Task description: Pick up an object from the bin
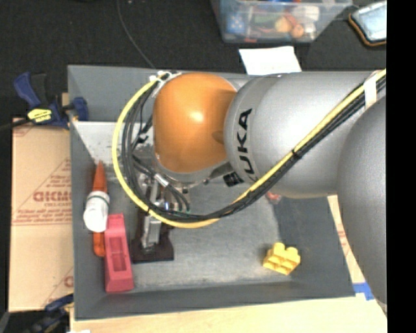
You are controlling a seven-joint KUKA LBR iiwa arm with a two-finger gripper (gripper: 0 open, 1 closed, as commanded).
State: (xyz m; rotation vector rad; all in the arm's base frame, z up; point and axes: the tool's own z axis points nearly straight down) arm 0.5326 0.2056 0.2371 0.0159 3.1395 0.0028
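Camera view, dark block: a small black block (pixel 158 253) lay in the lower-left part of the bin, directly under the pincer (pixel 151 233), which was at or just above its top.
Pincer state: could not be told; the orange wrist cover (pixel 188 123) and cables hid much of it.
Neighbours: a pink rectangular block (pixel 117 255) lay just left of the black block; an orange pen-like thing (pixel 99 179) with a white cylinder (pixel 95 213) across its middle lay along the left wall.
Farther off: a yellow toy brick (pixel 281 258) sat well apart to the right.
Surface: the grey metal bin (pixel 214 273).
Room: beyond the bin's far edge were a white paper sheet (pixel 270 60) and a clear plastic box (pixel 273 19).
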